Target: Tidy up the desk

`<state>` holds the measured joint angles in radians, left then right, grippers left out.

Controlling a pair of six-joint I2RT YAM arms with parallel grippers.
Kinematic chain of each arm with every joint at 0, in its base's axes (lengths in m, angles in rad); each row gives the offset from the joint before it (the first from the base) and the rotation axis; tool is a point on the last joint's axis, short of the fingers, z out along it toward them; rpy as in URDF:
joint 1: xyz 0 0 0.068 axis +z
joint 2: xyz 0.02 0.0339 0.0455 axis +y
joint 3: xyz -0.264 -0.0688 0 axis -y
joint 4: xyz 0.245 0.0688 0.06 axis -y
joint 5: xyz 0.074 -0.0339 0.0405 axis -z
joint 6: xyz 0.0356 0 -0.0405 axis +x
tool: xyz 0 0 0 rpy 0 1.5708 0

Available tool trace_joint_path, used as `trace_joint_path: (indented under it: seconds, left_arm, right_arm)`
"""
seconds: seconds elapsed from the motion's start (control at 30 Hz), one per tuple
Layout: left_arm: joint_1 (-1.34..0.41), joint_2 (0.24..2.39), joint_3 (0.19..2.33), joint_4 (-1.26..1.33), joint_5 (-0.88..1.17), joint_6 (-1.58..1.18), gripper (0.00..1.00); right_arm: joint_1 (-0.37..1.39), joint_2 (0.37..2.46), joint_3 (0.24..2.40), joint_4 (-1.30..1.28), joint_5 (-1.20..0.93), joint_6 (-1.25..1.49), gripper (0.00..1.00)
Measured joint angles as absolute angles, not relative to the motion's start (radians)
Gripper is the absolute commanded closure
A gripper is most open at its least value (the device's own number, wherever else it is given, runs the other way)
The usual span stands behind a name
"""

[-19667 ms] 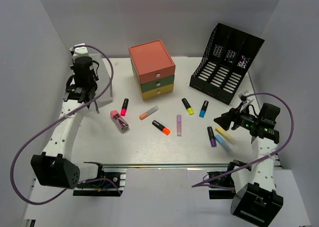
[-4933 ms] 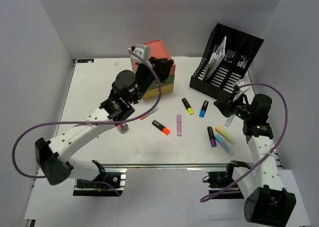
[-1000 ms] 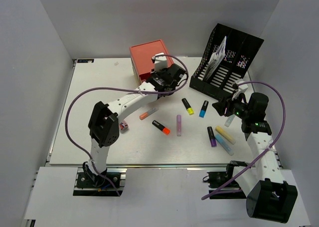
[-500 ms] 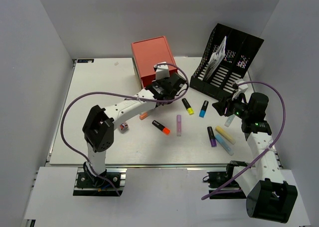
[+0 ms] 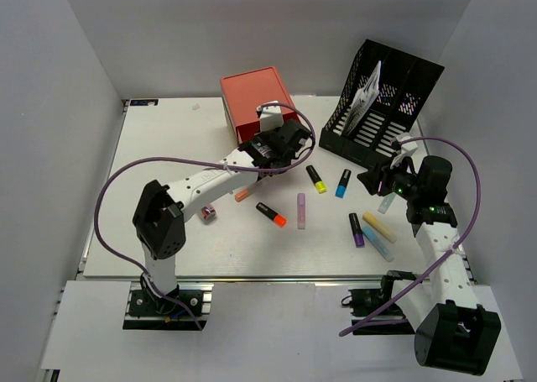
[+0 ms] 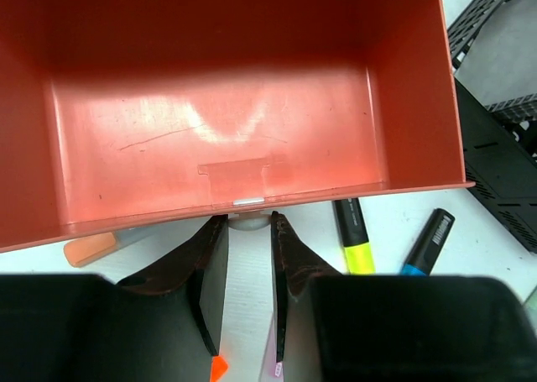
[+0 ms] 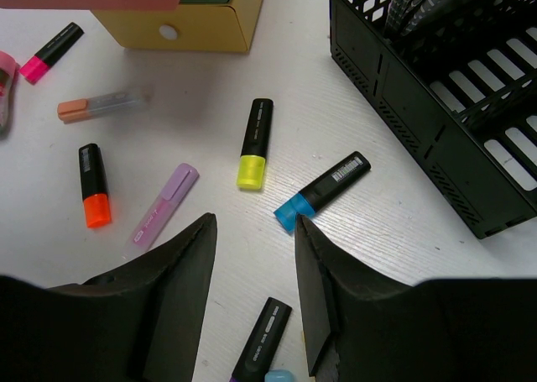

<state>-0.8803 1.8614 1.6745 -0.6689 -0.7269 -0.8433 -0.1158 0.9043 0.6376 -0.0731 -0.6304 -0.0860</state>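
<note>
Drawer unit point(image 5: 256, 101) back centre of desk point(image 5: 143, 231); file rack point(image 5: 382, 105) to its right (papers point(image 5: 367, 92) in left slot). Markers point(image 5: 301, 211) scattered in front of both.

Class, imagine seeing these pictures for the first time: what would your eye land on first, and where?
The open, empty red drawer at the back of the desk, with the left gripper shut on its knob. Next, the bright highlighters scattered mid-desk, and the black file rack at back right.
</note>
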Motion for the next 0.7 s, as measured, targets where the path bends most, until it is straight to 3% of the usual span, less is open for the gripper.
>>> trace_joint_path:
  seconds: [0.07, 0.3, 0.4, 0.53, 0.6, 0.63, 0.7]
  left_arm:
    - [-0.88, 1.859, 1.674, -0.669, -0.718, -0.844, 0.72]
    - [-0.882, 1.836, 1.674, -0.659, -0.682, -0.847, 0.35]
    - [-0.884, 1.818, 1.674, -0.653, -0.673, -0.847, 0.27]
    - [-0.886, 1.783, 1.665, -0.645, -0.666, -0.847, 0.25]
    - [-0.886, 1.761, 1.65, -0.639, -0.656, -0.842, 0.25]
    - [-0.886, 1.747, 1.636, -0.632, -0.648, -0.838, 0.18]
    - [-0.886, 1.713, 1.604, -0.616, -0.628, -0.823, 0.16]
  right_arm:
    - [-0.116, 0.904, 0.638, -0.073, -0.63, -0.086, 0.52]
    - [-0.116, 0.904, 0.638, -0.073, -0.63, -0.086, 0.52]
    - [-0.116, 0.904, 0.638, -0.073, -0.63, -0.087, 0.52]
    - [-0.116, 0.904, 0.638, -0.073, -0.631, -0.089, 0.5]
    - [-0.116, 0.904, 0.638, -0.073, -0.632, -0.094, 0.46]
    - [-0.116, 0.904, 0.638, -0.073, -0.632, -0.098, 0.44]
    - [-0.116, 0.904, 0.638, -0.074, -0.638, -0.11, 0.4]
